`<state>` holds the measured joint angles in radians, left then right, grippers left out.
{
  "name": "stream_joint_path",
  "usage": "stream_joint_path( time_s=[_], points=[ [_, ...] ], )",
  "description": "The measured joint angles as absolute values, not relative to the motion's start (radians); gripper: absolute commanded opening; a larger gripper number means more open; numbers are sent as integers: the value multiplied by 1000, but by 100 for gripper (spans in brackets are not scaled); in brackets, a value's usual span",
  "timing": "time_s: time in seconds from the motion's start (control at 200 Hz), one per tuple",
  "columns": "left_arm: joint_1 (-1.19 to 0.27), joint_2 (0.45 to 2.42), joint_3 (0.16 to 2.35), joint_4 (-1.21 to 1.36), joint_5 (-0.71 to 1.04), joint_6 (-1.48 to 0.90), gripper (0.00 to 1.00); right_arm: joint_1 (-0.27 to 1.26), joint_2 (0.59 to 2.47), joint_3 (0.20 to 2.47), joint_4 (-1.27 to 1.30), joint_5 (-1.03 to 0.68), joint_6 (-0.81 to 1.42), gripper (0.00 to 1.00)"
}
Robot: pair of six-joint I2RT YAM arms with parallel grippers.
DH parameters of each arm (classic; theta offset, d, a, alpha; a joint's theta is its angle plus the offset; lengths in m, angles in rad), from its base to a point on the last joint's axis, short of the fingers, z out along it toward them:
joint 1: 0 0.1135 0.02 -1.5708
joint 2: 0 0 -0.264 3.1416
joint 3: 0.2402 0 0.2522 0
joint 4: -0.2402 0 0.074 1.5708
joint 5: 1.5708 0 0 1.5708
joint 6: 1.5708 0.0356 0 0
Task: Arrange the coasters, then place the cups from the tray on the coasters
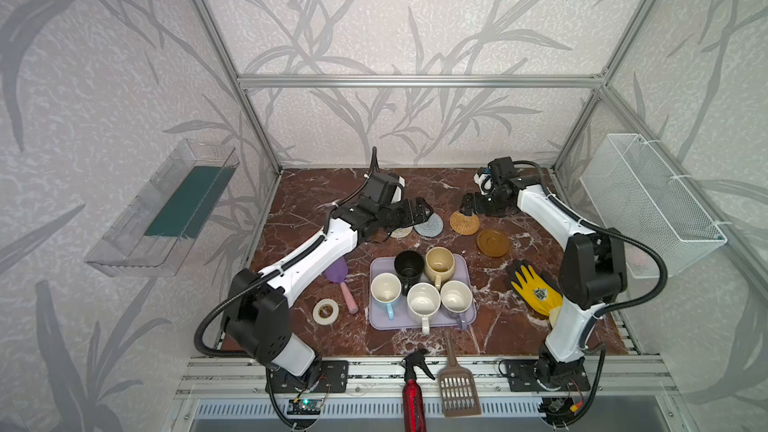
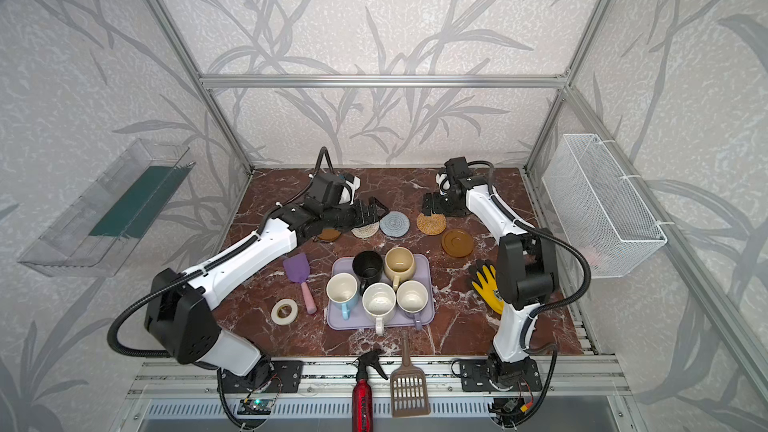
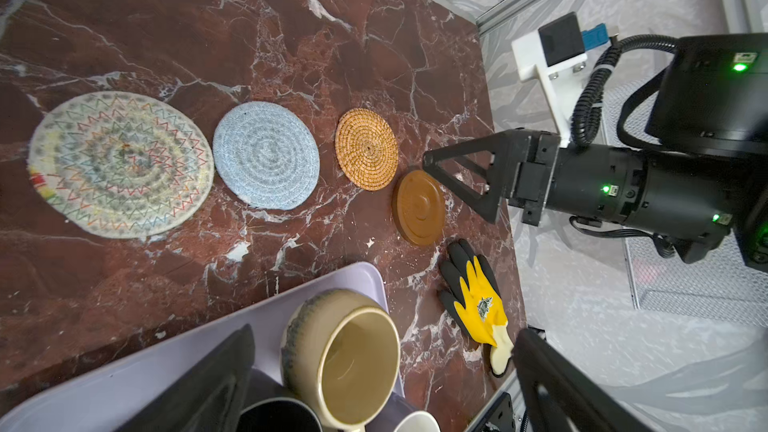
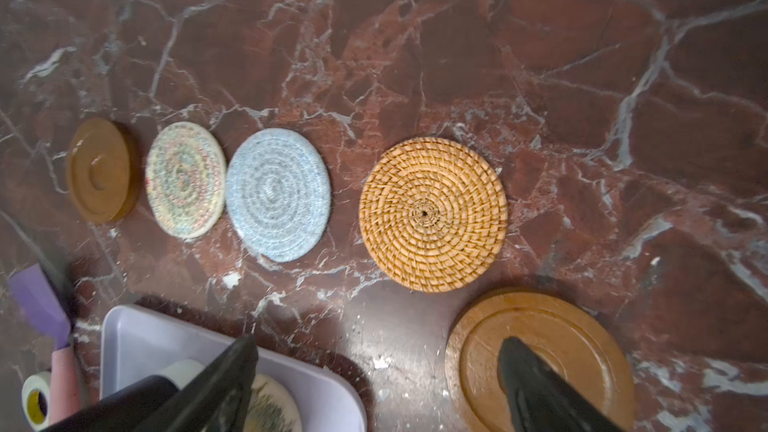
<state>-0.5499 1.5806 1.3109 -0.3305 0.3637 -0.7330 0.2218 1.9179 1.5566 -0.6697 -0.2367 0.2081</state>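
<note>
Two grippers with jaws spread wide, nothing gripped.
Left gripper [image 3: 386, 332] by the cream woven coaster [image 3: 120, 164], zigzag-stitched; right gripper [image 4: 378, 340] with one finger over the grooved right-end brown wooden coaster [image 4: 582, 347], contact not discernible. Same row: coiled tan rattan coaster [image 4: 432, 214], grey-blue woven coaster [image 4: 278, 193], left-end brown wooden coaster [image 4: 102, 170]. Five ceramic cups [image 1: 423, 303] upright on the lavender plastic tray [image 1: 376, 320]. Spray bottle [image 2: 362, 401] lettering unreadable.
</note>
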Motion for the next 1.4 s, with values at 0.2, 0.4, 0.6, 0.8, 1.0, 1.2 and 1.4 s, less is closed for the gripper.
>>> stream_joint_path(
  time_s=[0.2,0.4,0.6,0.8,1.0,1.2,1.4],
  points=[
    [-552,1663,1372,-339,326,-718,99,209,2090,1616,-674,-195,185,68],
    [-556,1731,1436,-338,310,-710,99,198,2152,1665,-679,-148,166,62],
    [-557,1794,1450,-336,308,-710,99,196,2192,1732,-685,-115,149,61],
    [-557,1831,1472,-335,309,-710,99,196,2236,1766,-705,-113,133,58],
    [-557,1841,1484,-325,310,-711,99,197,2252,1771,-715,-114,121,54],
    [-557,1841,1484,-315,313,-719,99,210,2255,1772,-725,-109,110,52],
    [-557,1841,1482,-305,312,-719,99,233,2255,1772,-731,-97,102,51]
  ],
)
